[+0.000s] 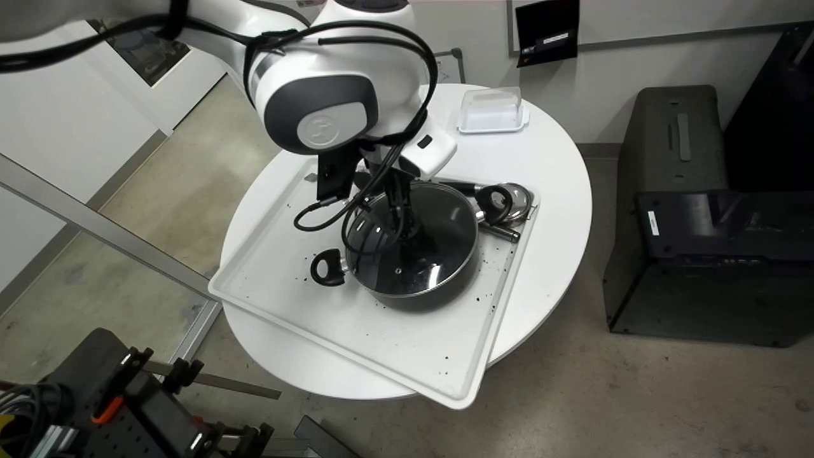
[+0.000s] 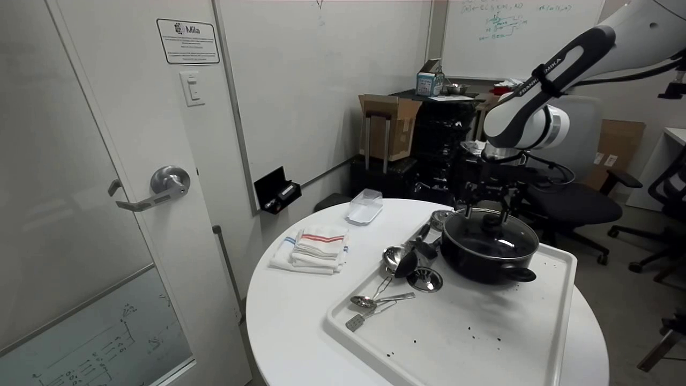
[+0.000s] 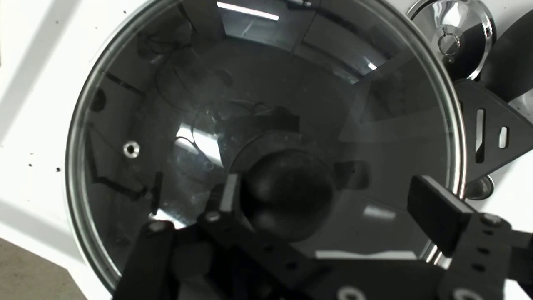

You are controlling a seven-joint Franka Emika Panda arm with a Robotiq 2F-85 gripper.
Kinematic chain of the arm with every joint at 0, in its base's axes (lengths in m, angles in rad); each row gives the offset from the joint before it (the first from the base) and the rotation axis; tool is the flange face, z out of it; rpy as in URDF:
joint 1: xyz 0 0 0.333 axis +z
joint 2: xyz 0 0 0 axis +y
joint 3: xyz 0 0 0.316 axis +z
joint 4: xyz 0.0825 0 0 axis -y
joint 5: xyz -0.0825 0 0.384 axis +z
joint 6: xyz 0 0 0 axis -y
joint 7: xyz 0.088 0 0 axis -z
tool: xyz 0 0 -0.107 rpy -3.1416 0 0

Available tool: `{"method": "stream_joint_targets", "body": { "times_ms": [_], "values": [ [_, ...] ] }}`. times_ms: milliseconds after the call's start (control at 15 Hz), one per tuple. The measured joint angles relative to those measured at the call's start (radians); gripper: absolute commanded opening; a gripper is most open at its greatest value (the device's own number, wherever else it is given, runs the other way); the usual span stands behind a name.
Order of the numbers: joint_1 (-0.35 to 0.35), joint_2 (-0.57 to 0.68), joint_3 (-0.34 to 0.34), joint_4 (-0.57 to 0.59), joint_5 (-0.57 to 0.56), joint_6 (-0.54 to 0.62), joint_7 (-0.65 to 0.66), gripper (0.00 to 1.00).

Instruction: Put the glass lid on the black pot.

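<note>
Two fingers [image 3: 437, 216] of tool [image 3: 327, 192] wide apart, lid knob [image 3: 289, 189] between.

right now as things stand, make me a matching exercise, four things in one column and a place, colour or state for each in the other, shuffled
Things
1. glass lid
2. folded cloths
3. black pot
4. tool

Descriptions
A. standing on the white tray
B. open, one finger either side of the knob
C. on top of the black pot
D. white with red and blue stripes

Pairs: 1-C, 2-D, 3-A, 4-B
</note>
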Motion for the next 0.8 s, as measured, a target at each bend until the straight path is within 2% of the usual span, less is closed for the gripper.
{"method": "stream_joint_targets", "body": {
  "times_ms": [200,800],
  "values": [
    [0.008,-0.006,-0.004,-0.009,-0.004,0.0,0.003,1.0],
    [0.069,-0.058,-0.074,-0.054,-0.074,-0.004,0.105,1.0]
  ]
}}
